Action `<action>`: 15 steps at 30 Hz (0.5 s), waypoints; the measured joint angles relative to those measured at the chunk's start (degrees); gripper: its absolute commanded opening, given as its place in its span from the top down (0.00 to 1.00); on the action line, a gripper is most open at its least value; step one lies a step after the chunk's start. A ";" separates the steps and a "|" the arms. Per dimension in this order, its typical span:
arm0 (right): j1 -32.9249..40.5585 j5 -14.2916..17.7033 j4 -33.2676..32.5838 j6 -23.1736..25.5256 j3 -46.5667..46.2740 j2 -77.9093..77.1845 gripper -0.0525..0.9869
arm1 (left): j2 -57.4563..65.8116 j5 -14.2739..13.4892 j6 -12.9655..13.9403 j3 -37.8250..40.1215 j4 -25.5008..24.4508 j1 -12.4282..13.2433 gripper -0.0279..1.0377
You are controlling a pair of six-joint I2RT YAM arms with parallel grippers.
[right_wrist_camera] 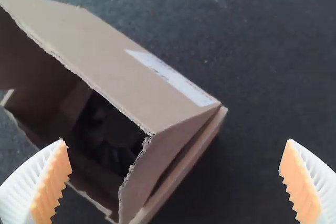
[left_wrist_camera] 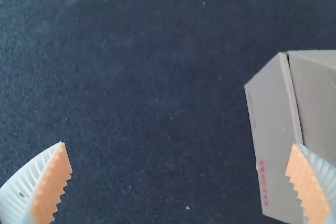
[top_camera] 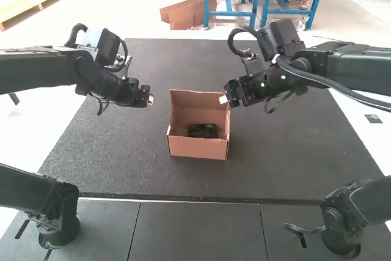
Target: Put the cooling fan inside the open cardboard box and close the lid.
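Cooling fan (top_camera: pixel 202 130) is lying shadowed inside cardboard box (top_camera: pixel 198 145), blades clearer from right wrist; left gripper (top_camera: pixel 146 97) at ten o'clock, right gripper (top_camera: pixel 225 98) at one, are gaping wide, empty.

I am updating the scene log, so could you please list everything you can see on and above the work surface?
box: one, brown cardboard, in the middle of the mat, top open.
fan: one, black, lying inside the box.
mat: one, dark grey, spread flat under the box.
left arm: one, black, reaching in from the left side.
right arm: one, black, reaching in from the right side.
left fingers: two, white and ribbed with orange pads, spread open, over the mat to the left of the box and apart from it.
right fingers: two, white and ribbed with orange pads, spread open, at the box's far right corner.
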 measured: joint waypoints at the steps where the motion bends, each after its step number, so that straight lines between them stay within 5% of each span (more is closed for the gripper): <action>1: -0.28 0.24 0.00 -0.04 0.00 -1.42 0.07 | 0.02 -0.24 0.00 1.09 0.68 0.00 0.06; 9: -0.50 3.39 -0.26 -1.27 -3.74 -12.83 0.07 | 5.35 -1.14 0.02 10.05 3.21 -0.37 0.06; 15: -0.57 3.96 -2.64 -1.01 -4.72 -18.88 0.07 | 10.88 -1.09 0.26 13.51 4.24 -3.85 0.06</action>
